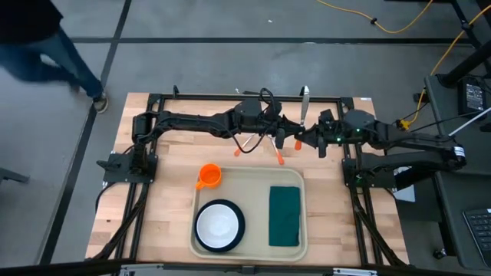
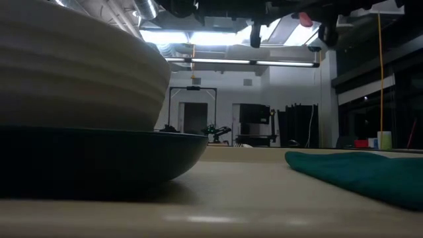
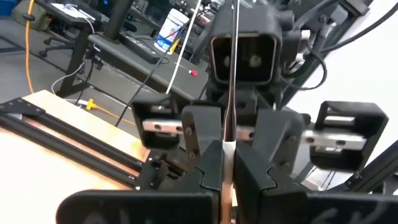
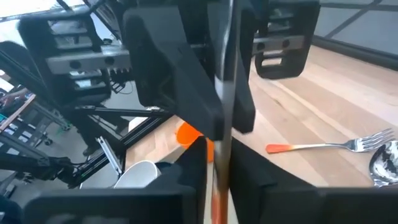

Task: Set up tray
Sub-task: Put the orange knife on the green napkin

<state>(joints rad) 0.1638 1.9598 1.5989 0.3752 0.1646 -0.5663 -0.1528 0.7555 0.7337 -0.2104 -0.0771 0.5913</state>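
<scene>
A knife (image 1: 304, 103) with a silver blade and an orange handle is held in the air over the table's far middle, blade toward the far edge. My left gripper (image 1: 291, 138) and my right gripper (image 1: 311, 140) face each other there, both shut on it. The beige tray (image 1: 230, 178) lies at the near middle. It holds a white bowl (image 1: 219, 224) on a dark plate, a green napkin (image 1: 285, 216) and an orange cup (image 1: 209, 176). My left gripper (image 3: 227, 180) pinches the knife's thin blade (image 3: 229, 134) between its two fingers. The fingers come level from the table's left and lie across the blade. The knife is clear of the table. My right gripper (image 4: 219, 186) has the knife's orange handle (image 4: 214, 199) between its two fingers. It comes level from the table's right, across the knife, just near-side of the left arm's fingers (image 4: 186, 81).
A fork (image 4: 323, 146) with an orange handle and a spoon (image 4: 385, 162) lie on the bare wood between the grippers and the tray; an orange handle also shows in the high view (image 1: 279, 153). A person (image 1: 46, 54) walks past the table's far left corner.
</scene>
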